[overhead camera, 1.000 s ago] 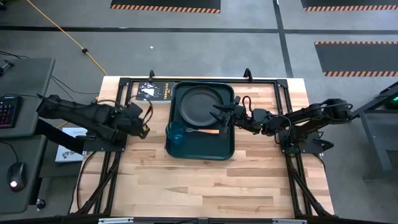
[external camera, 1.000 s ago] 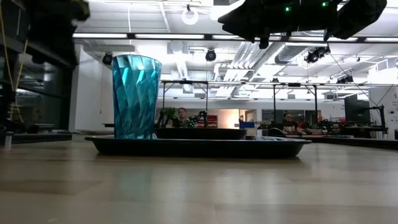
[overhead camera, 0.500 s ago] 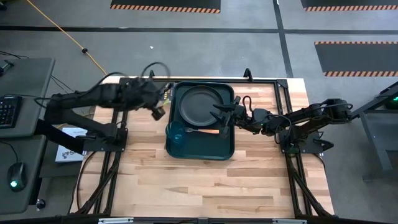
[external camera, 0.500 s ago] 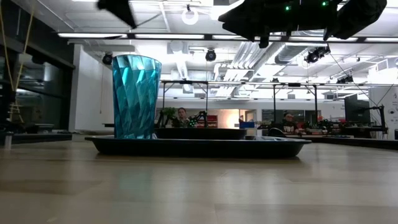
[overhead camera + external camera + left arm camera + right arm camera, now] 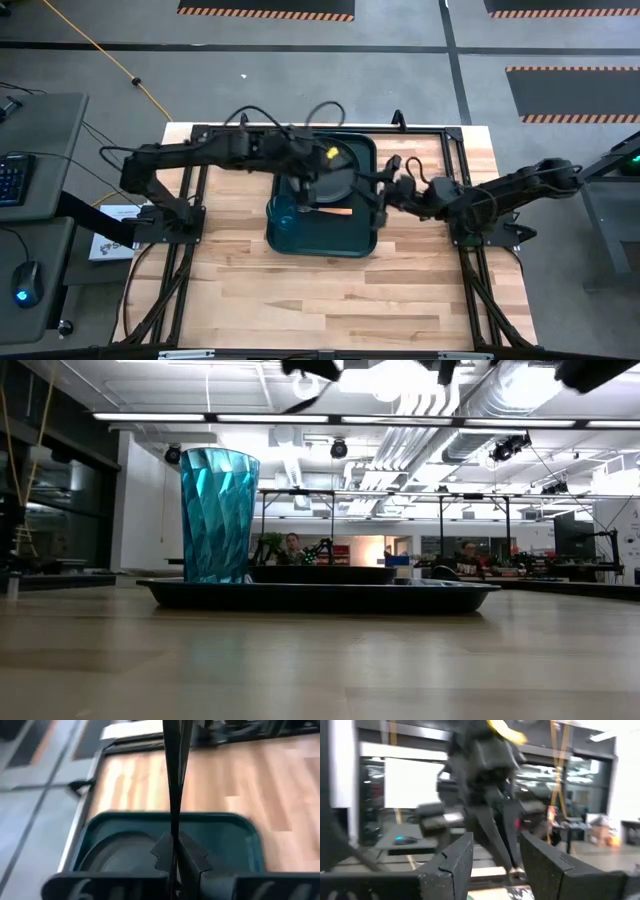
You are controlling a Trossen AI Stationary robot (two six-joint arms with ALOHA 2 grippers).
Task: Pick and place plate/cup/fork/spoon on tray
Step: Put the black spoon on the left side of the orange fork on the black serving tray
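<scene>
Near edge of tray (image 5: 322, 243): cup (image 5: 283, 214) upright, fork (image 5: 330, 211) beside it. Plate (image 5: 335, 170) sits farther back. Left claw (image 5: 308, 186) over plate, pinched on thin spoon (image 5: 173, 780). Right claw (image 5: 495, 865) hangs apart, empty. Best lower spoon alongside fork, w/o clipping cup.

Left gripper (image 5: 318, 183) (jaws closed), outstretched.
</scene>
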